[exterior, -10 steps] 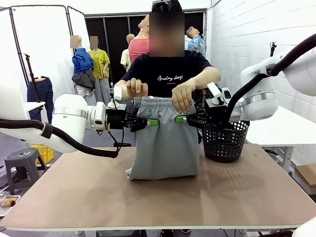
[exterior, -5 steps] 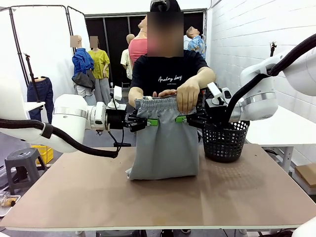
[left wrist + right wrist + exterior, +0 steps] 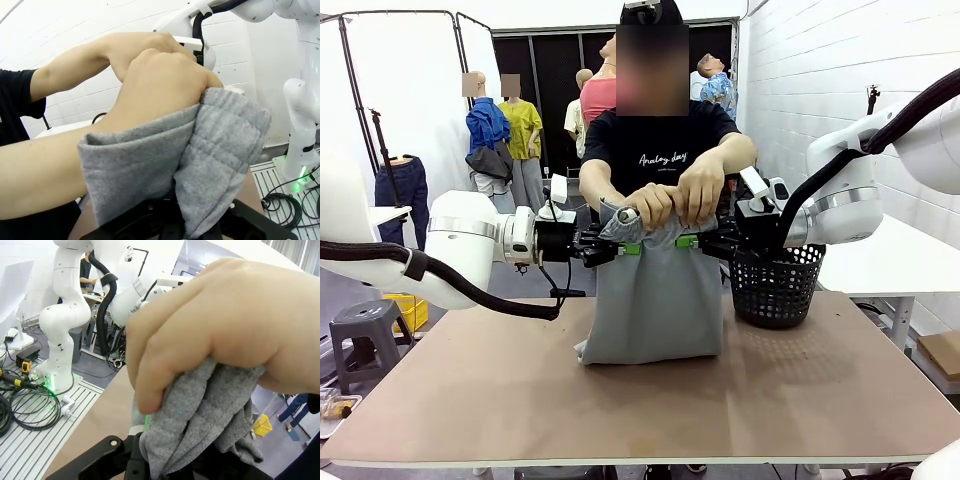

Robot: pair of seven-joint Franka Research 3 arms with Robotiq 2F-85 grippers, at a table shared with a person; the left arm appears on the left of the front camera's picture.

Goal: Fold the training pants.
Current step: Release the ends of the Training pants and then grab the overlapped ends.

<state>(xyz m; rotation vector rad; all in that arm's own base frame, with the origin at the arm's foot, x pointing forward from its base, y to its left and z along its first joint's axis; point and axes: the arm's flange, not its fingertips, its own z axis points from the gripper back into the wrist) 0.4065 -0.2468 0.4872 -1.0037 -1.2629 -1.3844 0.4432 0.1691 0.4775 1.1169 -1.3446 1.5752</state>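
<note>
Light grey soft jersey training pants (image 3: 655,300) hang 12-to-6 o'clock, hem on the brown table (image 3: 620,400) — the black, green-padded left gripper (image 3: 623,247) clamps them at 11 o'clock, the right gripper (image 3: 688,241) at 1 o'clock, the person's hands (image 3: 675,198) bunching the waistband between.

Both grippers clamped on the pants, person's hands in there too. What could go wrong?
The person's hands bunch the waistband right between the left gripper and right gripper; any arm motion might pinch fingers.
Both are shut on the training pants while the hands pull cloth inward; it may slip free.
The black mesh basket stands close beside the right gripper and could get knocked.
</note>
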